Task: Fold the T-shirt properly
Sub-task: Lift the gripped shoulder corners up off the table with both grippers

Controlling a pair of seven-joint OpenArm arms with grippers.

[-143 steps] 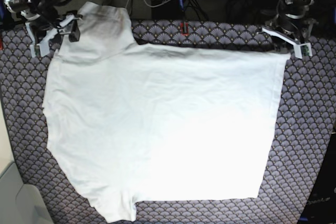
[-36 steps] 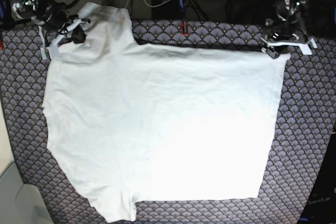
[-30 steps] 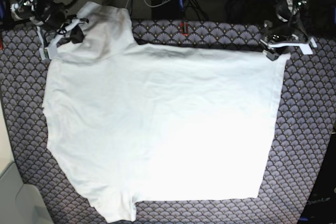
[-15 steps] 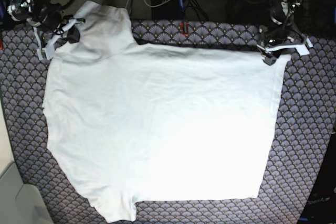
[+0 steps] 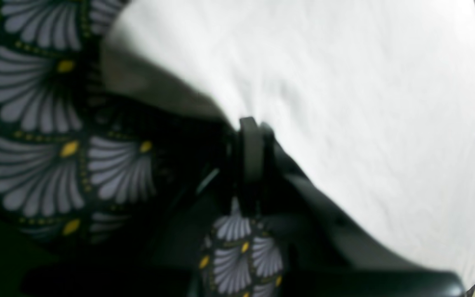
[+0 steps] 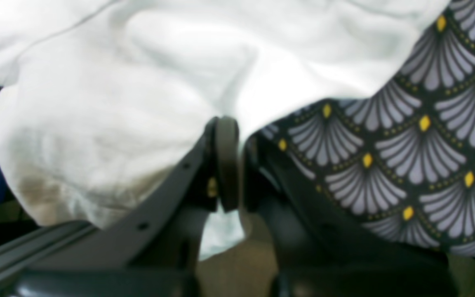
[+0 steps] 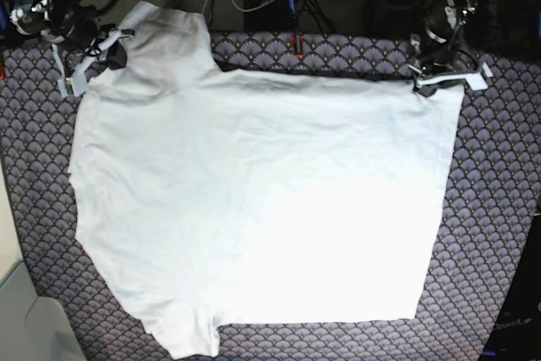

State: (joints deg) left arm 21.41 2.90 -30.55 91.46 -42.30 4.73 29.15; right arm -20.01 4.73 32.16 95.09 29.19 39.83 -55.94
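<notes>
Fan-patterned purple cloth (image 7: pixel 499 209) covers the table, where the T-shirt (image 7: pixel 262 209) lies spread flat across the middle. At two o'clock the left gripper (image 7: pixel 427 82) pinches the shirt's corner, fingers pressed together; at ten o'clock the right gripper (image 7: pixel 106 48) clamps the sleeve edge likewise.

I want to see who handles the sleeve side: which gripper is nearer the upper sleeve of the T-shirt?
Right. The right gripper is shut on the T-shirt at that sleeve's edge; the left gripper is shut on the far hem corner.
</notes>
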